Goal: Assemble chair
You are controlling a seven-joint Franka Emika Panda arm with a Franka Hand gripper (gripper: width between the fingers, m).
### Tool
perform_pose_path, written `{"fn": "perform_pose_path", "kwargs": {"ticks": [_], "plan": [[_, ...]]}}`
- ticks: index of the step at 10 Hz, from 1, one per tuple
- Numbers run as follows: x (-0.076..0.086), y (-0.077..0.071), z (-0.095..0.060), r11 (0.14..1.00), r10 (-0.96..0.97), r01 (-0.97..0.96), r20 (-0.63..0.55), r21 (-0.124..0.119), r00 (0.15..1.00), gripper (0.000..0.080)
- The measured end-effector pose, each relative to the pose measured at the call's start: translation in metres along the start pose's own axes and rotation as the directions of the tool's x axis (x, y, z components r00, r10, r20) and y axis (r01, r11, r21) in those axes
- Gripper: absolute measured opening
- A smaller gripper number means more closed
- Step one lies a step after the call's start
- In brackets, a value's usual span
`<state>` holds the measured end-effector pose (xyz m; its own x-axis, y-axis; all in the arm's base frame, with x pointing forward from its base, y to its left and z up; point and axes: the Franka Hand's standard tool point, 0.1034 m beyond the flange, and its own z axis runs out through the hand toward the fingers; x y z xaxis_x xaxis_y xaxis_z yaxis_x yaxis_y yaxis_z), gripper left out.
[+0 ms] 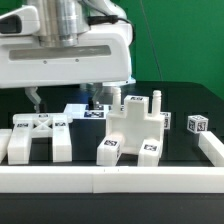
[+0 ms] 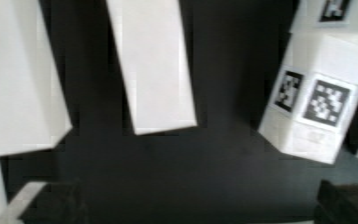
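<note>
Several white chair parts lie on the black table. A chunky block with upright pegs [image 1: 135,125] and tags on its front stands in the middle. An arch-shaped part [image 1: 38,135] with tags lies at the exterior view's left. A small tagged piece [image 1: 198,125] sits at the right. My gripper [image 1: 66,97] hangs above the table behind the arch-shaped part, open and holding nothing. In the wrist view my gripper [image 2: 194,205] is wide open over bare black table. Beyond it lie a long white bar [image 2: 158,65], another white part [image 2: 16,80] and a tagged white part [image 2: 318,95].
A low white wall [image 1: 110,180] runs along the front of the table, with another stretch [image 1: 212,150] on the exterior view's right. A flat tagged sheet, the marker board [image 1: 85,112], lies behind the parts. A green backdrop stands at the back.
</note>
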<state>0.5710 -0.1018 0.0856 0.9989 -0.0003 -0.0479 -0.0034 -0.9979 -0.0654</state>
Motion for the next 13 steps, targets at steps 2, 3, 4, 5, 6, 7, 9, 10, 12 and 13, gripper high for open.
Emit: {"fn": "perform_pose_path", "kwargs": {"ticks": [2, 3, 4, 5, 6, 7, 9, 10, 12, 13], "plan": [[0.002, -0.003, 0.0, 1.0, -0.001, 0.001, 0.0, 0.0, 1.0, 0.0648], [0.002, -0.002, 0.0, 1.0, 0.0, 0.0, 0.001, 0.0, 1.0, 0.0648], [-0.001, 0.0, 0.002, 1.0, -0.022, 0.022, -0.006, -0.003, 1.0, 0.0648], [-0.012, 0.003, 0.006, 0.999, -0.053, 0.053, -0.013, -0.009, 0.999, 0.0648], [-0.024, 0.007, 0.01, 0.993, -0.117, 0.116, -0.02, -0.018, 0.993, 0.0648], [-0.035, 0.01, 0.014, 0.987, -0.157, 0.156, -0.024, -0.026, 0.987, 0.0648], [-0.044, 0.016, 0.023, 0.983, -0.179, 0.178, -0.024, -0.04, 0.983, 0.0648], [-0.044, 0.014, 0.025, 0.985, -0.17, 0.169, -0.022, -0.041, 0.985, 0.0648], [-0.044, 0.015, 0.025, 0.985, -0.169, 0.168, -0.022, -0.041, 0.985, 0.0648], [-0.045, 0.016, 0.026, 0.984, -0.173, 0.172, -0.021, -0.041, 0.985, 0.0648]]}}
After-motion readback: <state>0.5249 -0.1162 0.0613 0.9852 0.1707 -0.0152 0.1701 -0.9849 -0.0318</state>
